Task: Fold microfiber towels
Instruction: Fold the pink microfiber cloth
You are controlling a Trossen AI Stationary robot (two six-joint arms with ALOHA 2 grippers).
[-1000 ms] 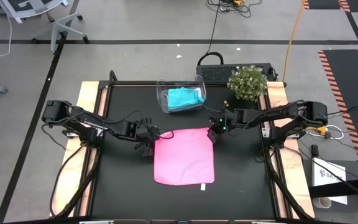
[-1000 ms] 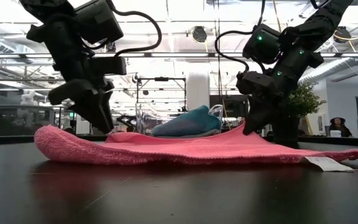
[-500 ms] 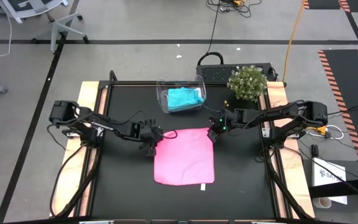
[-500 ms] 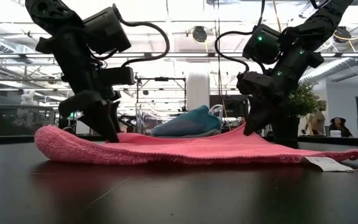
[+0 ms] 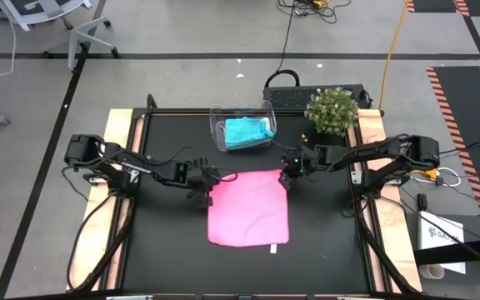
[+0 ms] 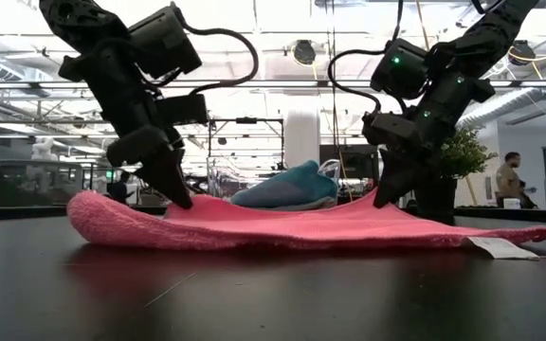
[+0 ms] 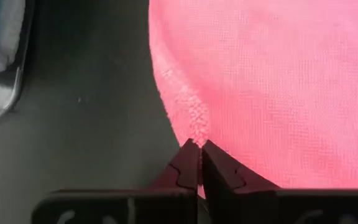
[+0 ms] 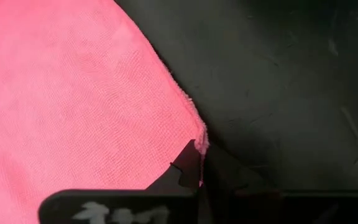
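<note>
A bright pink towel (image 5: 248, 208) lies spread on the black table, a white tag at its near right corner (image 6: 496, 248). My left gripper (image 5: 209, 182) is shut at the towel's far left corner, and my right gripper (image 5: 287, 179) is shut at its far right corner. A teal towel (image 5: 247, 132) lies in a clear tub (image 5: 220, 137) at the table's far side. A pale grey-white towel lies in the tub with the teal one. My left gripper pinches the pink towel's edge at its far left corner (image 7: 194, 127) between its two fingers, slanting down from the table's left. The corner is raised a little (image 6: 183, 201); the rest lies flat on the table. My right gripper pinches the pink towel's far right corner (image 8: 199, 138) between its two fingers, slanting down from the table's right. The corner is lifted slightly off the table (image 6: 373, 201), and the cloth slopes down from it to the table.
A potted plant (image 5: 332, 110) stands at the far right corner, beside the tub. Bare black table lies to the left, right and near side of the pink towel. A person (image 6: 507, 180) stands in the room beyond the table.
My left gripper has gone toward the table's right edge and down onto the pink towel's far left corner, tipping as it went. The towel's left edge has slid a little toward the right. My right gripper has kept still.
</note>
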